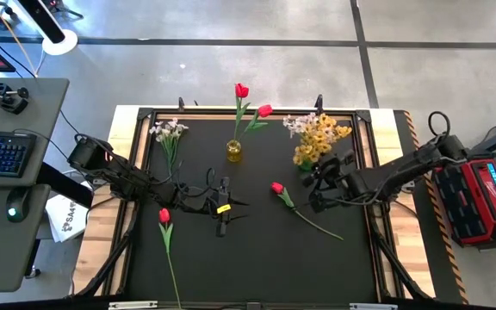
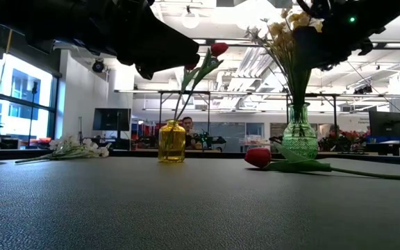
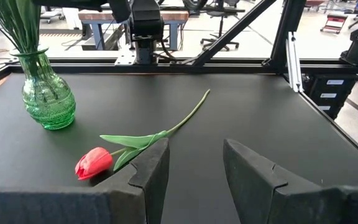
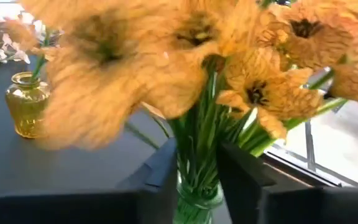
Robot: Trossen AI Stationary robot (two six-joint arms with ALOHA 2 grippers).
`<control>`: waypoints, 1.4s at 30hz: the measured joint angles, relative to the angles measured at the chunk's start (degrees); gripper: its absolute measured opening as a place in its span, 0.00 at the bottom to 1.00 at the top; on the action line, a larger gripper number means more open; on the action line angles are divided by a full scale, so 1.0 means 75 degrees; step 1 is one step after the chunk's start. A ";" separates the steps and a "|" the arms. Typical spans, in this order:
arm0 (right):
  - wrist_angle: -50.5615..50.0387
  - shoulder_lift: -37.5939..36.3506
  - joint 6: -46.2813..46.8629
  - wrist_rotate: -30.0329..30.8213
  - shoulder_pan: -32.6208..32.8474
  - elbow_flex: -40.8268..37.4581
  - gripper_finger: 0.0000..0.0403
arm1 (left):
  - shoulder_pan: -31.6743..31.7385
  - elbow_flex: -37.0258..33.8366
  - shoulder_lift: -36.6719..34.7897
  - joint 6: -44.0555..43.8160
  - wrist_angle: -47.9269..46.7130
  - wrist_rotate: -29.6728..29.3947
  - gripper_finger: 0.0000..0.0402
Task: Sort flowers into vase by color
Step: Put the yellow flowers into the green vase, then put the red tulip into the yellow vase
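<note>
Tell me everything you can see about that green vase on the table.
The green vase is see-through, glass by the look of it, with a textured round belly, narrow neck and flared mouth. It stands upright on the black table, toward the far right. Yellow and pale blossom sprays fill it, green stems packed through the neck. A red tulip lies beside it, apart. The right gripper straddles the stems just above the mouth.

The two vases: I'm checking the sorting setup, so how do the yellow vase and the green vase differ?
The yellow vase is amber-yellow glass, shorter and narrower; the green vase is green textured glass, taller with a rounder belly. The yellow vase holds two red tulips; the green vase holds a full bunch of yellow and white blossom sprays. The yellow vase stands free; the right pincer straddles the stems just above the green vase. Both stand upright on the black table.
</note>
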 joint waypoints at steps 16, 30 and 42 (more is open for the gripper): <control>0.0451 -0.0006 -0.0437 -0.1088 -0.0683 0.0003 0.01 | 0.0000 0.0000 0.0000 0.0000 -0.0004 0.0002 0.35; 0.0382 -0.0313 -0.0633 -0.1948 -0.0719 0.0006 0.17 | 0.0000 0.0000 0.0000 -0.0015 -0.0010 0.0002 0.35; 0.0242 -0.1386 -0.0864 -0.4580 -0.0747 0.0006 0.57 | 0.0000 0.0000 0.0000 -0.0020 -0.0013 0.0002 0.35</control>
